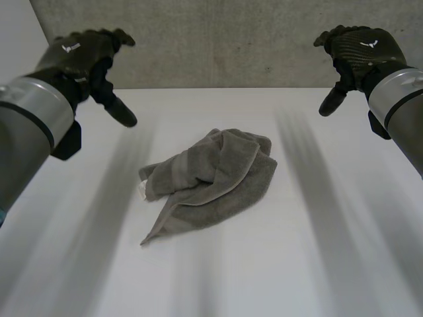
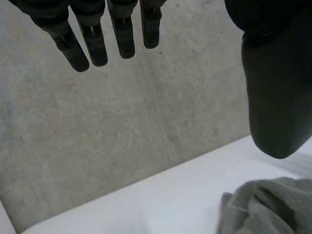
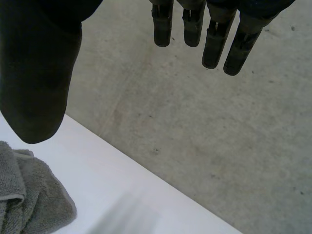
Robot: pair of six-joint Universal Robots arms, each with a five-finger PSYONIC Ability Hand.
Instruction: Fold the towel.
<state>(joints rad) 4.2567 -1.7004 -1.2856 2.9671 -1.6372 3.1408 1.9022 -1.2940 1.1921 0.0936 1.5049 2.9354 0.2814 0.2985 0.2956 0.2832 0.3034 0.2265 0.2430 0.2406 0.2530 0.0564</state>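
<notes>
Bench (image 1: 297,264): white, smooth, matte top. It runs back to a grey concrete wall (image 1: 218,46) w/ faint specks and streaks. A paler panel (image 1: 16,26) meets that wall at the far left corner; can't tell what it is.

Towel (image 1: 211,178): grey terry, not folded, lying in a loose crumpled heap approx mid-bench. Layers are bunched over each other, w/ a hemmed band showing across the top layer. A small white tag (image 1: 141,190) sits at its left-side edge. One corner (image 1: 149,239) is drawn out flat toward the near edge.

Left hand (image 1: 82,56): black, raised in the air over the far left of the bench, well apart from the towel. In the left wrist view its fingers (image 2: 92,44) hang straight, side by side, and the thumb (image 2: 275,97) is spread wide from them. The hand is released, grasping nothing and touching nothing. The towel's edge lies beyond the thumb tip, w/ bare bench btwn.

Right hand (image 1: 357,49): black, same pose on the opp. side, raised over the far right and well apart from the towel. In the right wrist view its fingers (image 3: 214,44) are straight and the thumb (image 3: 39,87) is held far out. It's also released, clear of the cloth, w/ the towel's edge near the thumb tip but apart from it.

The towel sits btwn the two hands, nearer the robot than either.
</notes>
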